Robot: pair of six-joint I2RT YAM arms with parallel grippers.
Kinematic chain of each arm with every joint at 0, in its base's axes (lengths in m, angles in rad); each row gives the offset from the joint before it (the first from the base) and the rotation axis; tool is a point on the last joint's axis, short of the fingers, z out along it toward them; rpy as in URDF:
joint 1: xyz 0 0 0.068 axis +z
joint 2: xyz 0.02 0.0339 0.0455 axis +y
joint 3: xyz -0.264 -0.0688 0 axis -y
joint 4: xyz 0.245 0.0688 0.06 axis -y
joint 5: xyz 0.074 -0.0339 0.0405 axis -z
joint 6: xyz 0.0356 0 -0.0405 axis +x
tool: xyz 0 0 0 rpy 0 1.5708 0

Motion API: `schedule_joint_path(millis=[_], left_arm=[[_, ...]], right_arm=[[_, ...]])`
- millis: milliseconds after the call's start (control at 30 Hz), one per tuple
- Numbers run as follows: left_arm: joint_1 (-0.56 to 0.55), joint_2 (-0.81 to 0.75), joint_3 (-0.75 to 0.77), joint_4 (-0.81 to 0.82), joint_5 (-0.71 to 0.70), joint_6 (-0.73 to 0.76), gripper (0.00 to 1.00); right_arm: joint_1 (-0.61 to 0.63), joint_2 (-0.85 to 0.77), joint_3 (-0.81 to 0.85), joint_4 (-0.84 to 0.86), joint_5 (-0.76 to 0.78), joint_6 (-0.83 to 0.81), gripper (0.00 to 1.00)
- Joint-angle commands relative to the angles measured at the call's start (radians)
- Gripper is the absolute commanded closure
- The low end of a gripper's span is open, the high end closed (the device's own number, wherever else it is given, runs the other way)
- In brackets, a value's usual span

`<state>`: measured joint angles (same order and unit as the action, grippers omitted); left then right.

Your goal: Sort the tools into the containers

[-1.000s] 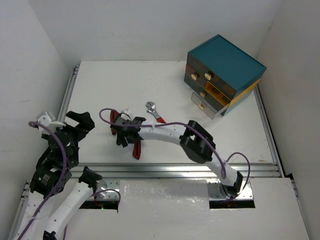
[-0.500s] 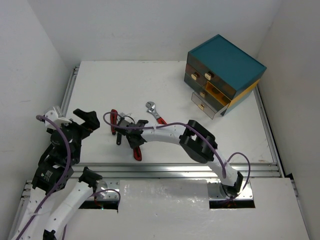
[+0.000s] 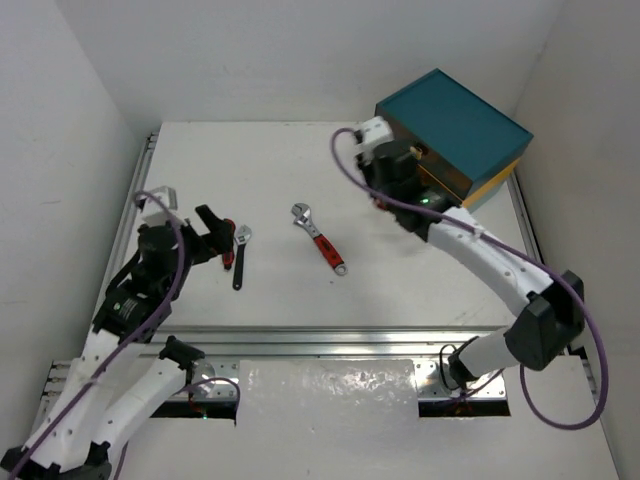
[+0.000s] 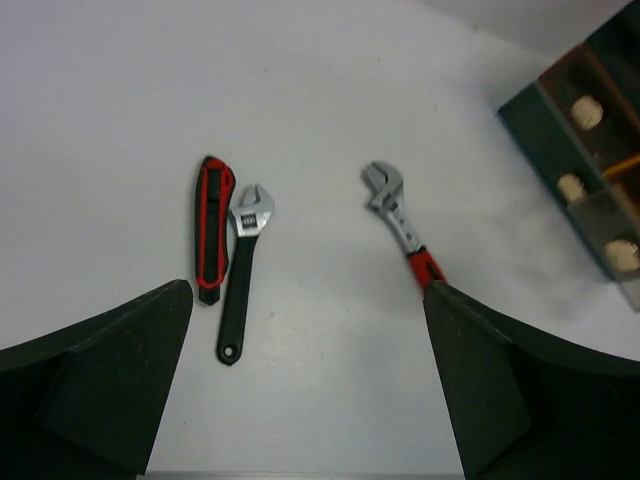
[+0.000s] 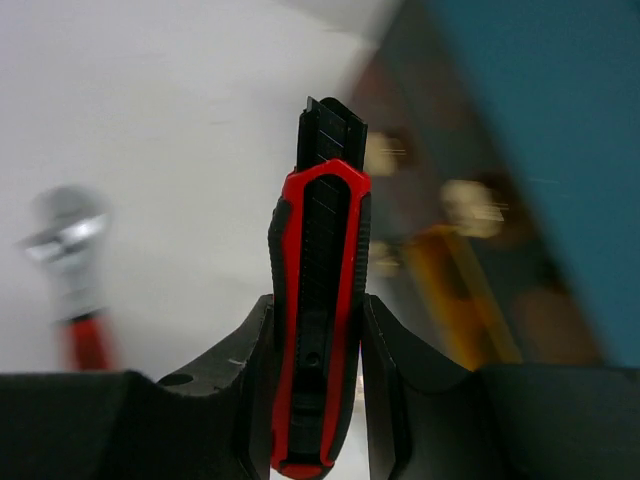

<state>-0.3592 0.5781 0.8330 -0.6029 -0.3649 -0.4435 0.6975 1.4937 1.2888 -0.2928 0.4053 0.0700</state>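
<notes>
Look, red-and-black ribbed plastic utility knife (image 5: 318,330); teal-topped boxy chest (image 3: 455,120), yellow-edged; silver adjustable wrench (image 4: 405,232), red handle (the other silver wrench (image 4: 240,280) wears black); plain white surface (image 3: 250,160).

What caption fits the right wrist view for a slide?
Right hand clamps a red-and-black tool, blurred teal chest behind it.

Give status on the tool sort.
Done: no tool visibly stowed yet. In hand: right hand grips a red cutter by the teal chest. Remaining: second cutter, black-handled wrench, red-handled wrench on the table; left hand open above.
</notes>
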Motion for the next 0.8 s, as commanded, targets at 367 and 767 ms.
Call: schedule_joint_path(millis=[367, 767], left_arm=[[0.009, 0.27, 0.109, -0.05, 0.02, -0.053, 0.0], [0.198, 0.609, 0.245, -0.028, 0.084, -0.124, 0.0]], right_arm=[[-0.42, 0.105, -0.023, 0.142, -0.042, -0.214, 0.94], [-0.415, 0.015, 0.141, -0.159, -0.15, -0.018, 0.12]])
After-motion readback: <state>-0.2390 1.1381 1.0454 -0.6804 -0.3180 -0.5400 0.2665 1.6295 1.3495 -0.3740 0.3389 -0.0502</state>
